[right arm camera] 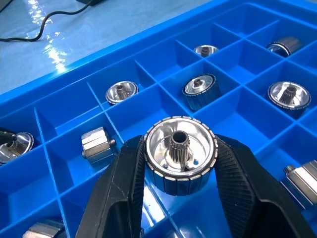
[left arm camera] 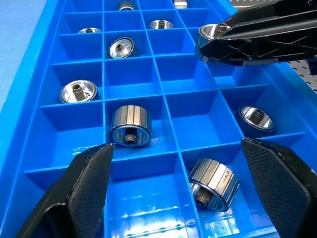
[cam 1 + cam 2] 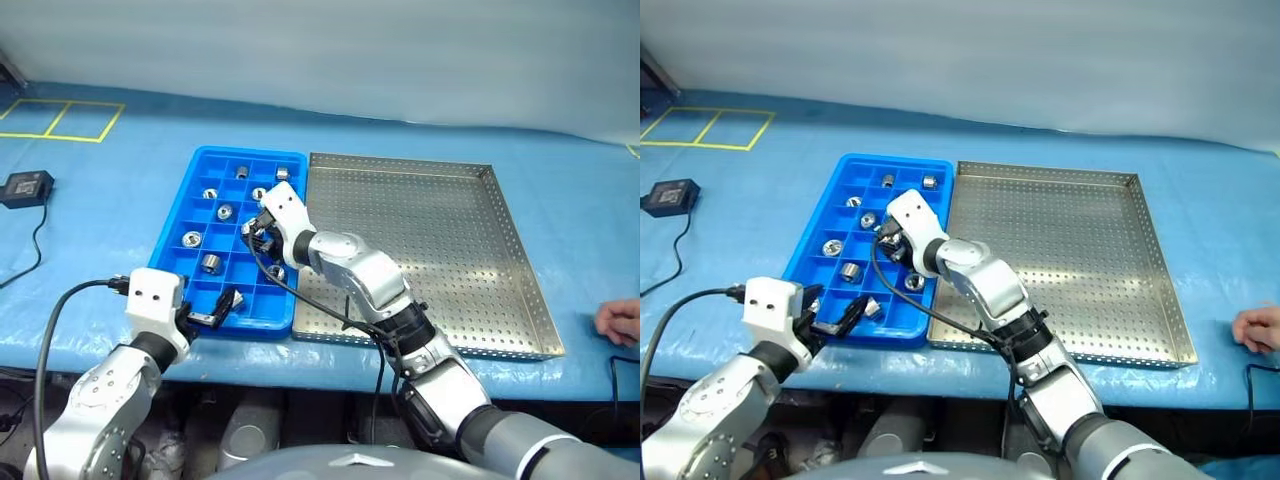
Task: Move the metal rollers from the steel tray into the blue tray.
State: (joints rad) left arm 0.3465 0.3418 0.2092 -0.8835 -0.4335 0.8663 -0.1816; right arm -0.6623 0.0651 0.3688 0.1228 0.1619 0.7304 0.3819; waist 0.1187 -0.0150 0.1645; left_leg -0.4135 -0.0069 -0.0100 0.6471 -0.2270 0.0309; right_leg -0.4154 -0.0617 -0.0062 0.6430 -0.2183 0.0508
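Rollers already sit in many cells of the blue tray (image 3: pixel 175 245); one more roller (image 1: pixel 179 154) is clenched in the right tool (image 1: pixel 181 163), bore facing up, hanging over the tray's middle cells beside its steel-tray (image 3: pixel 440 250) edge. An empty cell looks to lie straight below it. The left tool (image 2: pixel 181 186) hangs spread wide and empty over the tray's near edge.

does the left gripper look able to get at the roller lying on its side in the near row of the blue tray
Probably yes. The left gripper is open just above the blue tray, and that roller lies between its fingers with nothing over it. The right gripper, shut on another roller, sits farther back.
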